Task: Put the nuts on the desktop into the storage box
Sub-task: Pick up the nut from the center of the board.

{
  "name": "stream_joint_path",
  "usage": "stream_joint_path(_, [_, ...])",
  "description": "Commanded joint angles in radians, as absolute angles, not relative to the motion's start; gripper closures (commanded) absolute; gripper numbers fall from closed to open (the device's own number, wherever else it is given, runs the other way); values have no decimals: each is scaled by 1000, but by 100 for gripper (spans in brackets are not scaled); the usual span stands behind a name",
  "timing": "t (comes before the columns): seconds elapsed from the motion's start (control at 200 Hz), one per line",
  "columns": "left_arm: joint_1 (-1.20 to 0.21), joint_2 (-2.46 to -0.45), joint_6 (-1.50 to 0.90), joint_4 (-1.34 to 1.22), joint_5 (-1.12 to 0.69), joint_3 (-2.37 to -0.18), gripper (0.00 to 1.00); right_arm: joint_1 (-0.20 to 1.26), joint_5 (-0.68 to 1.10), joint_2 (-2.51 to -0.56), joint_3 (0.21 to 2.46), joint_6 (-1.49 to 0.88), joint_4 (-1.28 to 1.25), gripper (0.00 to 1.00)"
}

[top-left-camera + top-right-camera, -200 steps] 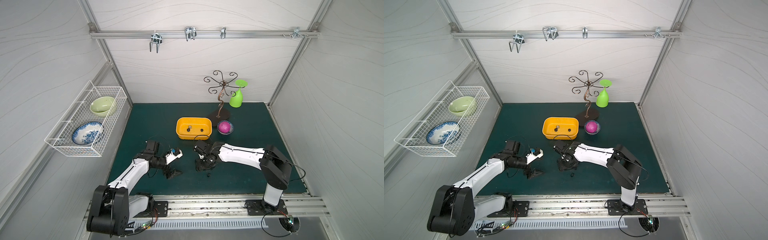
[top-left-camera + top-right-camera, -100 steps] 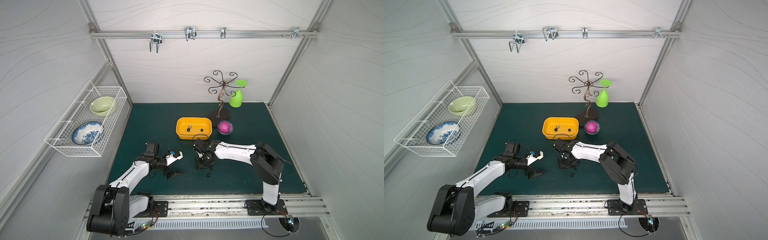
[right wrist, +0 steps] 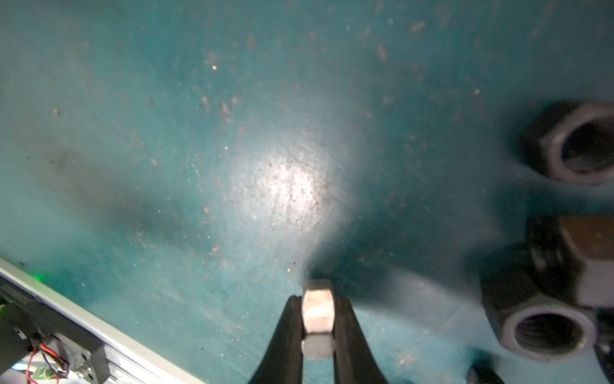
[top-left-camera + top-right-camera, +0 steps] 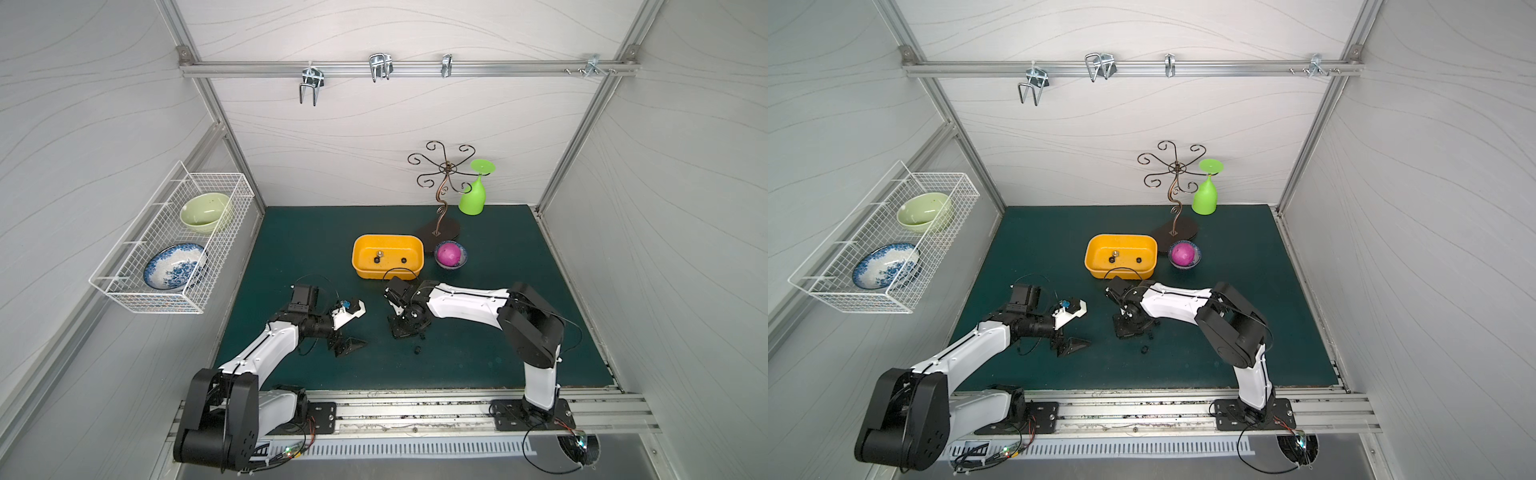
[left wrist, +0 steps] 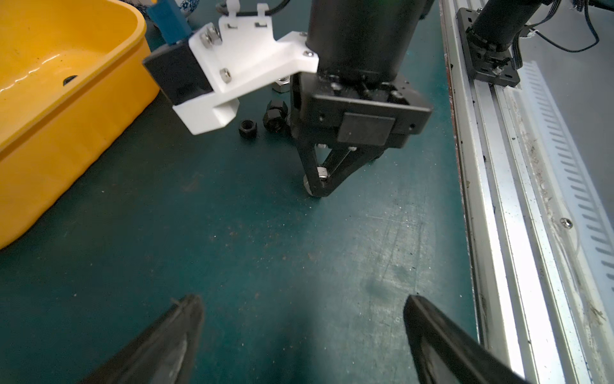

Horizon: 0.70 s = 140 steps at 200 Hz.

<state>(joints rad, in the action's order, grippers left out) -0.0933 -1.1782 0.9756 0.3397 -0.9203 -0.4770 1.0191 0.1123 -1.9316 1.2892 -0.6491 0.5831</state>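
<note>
My right gripper (image 3: 317,311) is shut on a small silver nut (image 3: 318,304), its tips low on the dark teal desktop (image 4: 478,353). The left wrist view shows the same grip from the side, the silver nut (image 5: 321,173) between the tips. Black nuts (image 3: 548,329) lie close beside it, and one more nut (image 4: 417,350) lies a little nearer the front. The yellow storage box (image 4: 386,272) stands just behind, with three nuts (image 4: 403,260) inside. My left gripper (image 5: 299,319) is open and empty, low over bare desktop to the left.
A small bowl with a pink ball (image 4: 451,254) sits right of the box. A wire stand (image 4: 440,195) and a green goblet (image 4: 473,199) are behind. A white wire basket (image 4: 174,245) with bowls hangs on the left wall. The grey rail (image 4: 415,411) runs along the front.
My right gripper has closed onto the silver nut. The right arm's elbow has shifted. The left arm has barely moved and stays open.
</note>
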Motion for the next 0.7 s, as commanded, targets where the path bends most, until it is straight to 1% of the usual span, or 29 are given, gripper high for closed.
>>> stream_joint_path(0.0, [-98,-1183,977,329,-941,-508,1,1015,123,-1907,1286,-634,586,86])
stream_joint_path(0.15, [-101,-1185,973,324,-937,-508,1,1014,127,-1883,1283,-619,577,87])
stream_joint_path(0.285, [-101,-1189,998,366,-898,-536,1,1001,134,-1855,1315,-621,633,85])
stream_joint_path(0.435, [-89,-1201,1031,497,-874,-648,1,987,180,-1805,1353,-612,647,85])
stream_joint_path(0.555, [-89,-1222,1027,530,-845,-746,1,941,255,-1769,1382,-609,627,84])
stream_joint_path(0.695, [-89,-1249,965,549,-798,-867,2,872,289,-1761,1420,-601,615,84])
